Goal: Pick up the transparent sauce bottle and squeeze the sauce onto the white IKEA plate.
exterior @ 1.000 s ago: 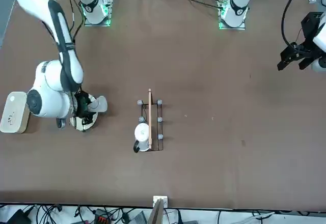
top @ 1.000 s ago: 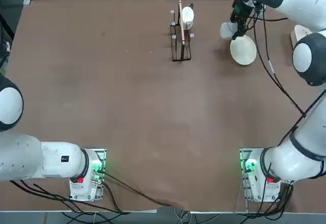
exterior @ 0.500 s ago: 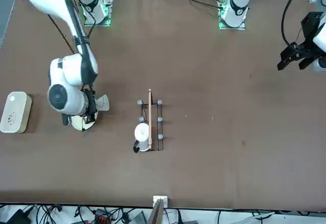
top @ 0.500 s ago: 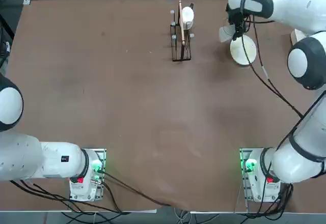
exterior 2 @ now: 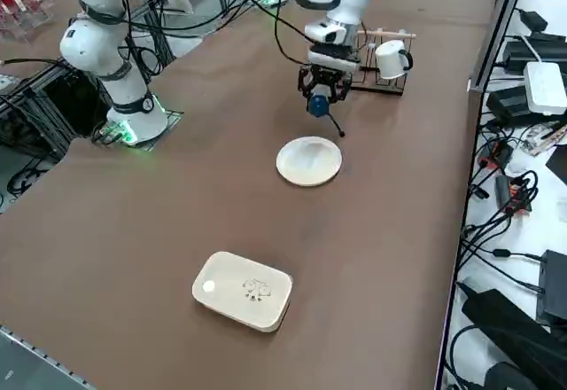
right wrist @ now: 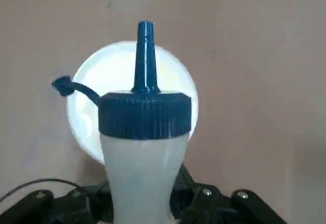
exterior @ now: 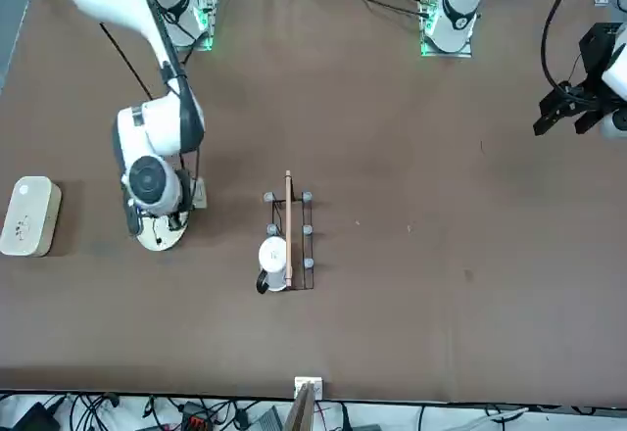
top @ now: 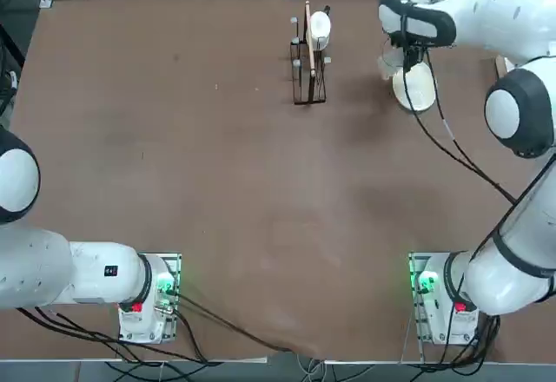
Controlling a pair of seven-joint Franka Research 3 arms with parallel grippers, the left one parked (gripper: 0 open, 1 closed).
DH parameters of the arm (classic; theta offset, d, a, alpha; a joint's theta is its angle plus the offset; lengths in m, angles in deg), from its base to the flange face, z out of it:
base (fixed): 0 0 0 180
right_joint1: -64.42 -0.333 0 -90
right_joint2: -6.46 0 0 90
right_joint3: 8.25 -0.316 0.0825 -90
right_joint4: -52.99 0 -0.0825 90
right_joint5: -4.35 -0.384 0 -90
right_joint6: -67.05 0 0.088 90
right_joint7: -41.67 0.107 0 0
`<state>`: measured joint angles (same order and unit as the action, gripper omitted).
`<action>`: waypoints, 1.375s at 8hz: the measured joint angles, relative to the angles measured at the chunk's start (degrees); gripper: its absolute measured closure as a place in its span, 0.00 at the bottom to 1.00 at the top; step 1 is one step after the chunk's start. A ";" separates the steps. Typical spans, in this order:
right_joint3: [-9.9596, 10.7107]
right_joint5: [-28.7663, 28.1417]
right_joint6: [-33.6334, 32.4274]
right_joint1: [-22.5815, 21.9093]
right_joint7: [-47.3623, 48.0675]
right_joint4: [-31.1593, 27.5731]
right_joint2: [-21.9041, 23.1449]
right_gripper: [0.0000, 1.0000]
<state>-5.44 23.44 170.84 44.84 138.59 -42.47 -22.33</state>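
One relation governs the coming move: the line from nozzle to plate. The broad brown table (exterior 2: pixel 177 230) carries, toward its far right corner as seen from the robot, the small round white plate with a shallow raised rim (exterior 2: pixel 309 160); it lies flat and bare, with no sauce visible on it. The right gripper (exterior 2: pixel 324 86) hangs above the table just beside the plate, on the side toward the black wire rack holding a white mug (exterior 2: pixel 386 64). Its fingers are clamped on the body of the slim translucent squeeze bottle with a blue ribbed cap (right wrist: pixel 143 147), which is lifted clear of the table. In the wrist view the bottle's long axis runs from the fingers out through the blue nozzle, whose tip reaches past the plate's upper rim; the small tethered cap hangs open to one side. In the side view the blue cap points downward, short of the plate's near rim. Judged from this, the nozzle aims roughly plateward, and squeezing is not yet evident.
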 joint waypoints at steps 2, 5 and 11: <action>-0.01 5.53 -7.96 -1.27 1.12 1.70 -0.21 0.66; 0.97 15.12 -22.54 -1.58 7.45 2.18 -2.83 0.66; 13.45 23.97 -25.50 -0.62 30.04 -4.71 -11.14 0.66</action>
<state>8.00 47.41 145.34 44.22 168.63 -47.18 -33.47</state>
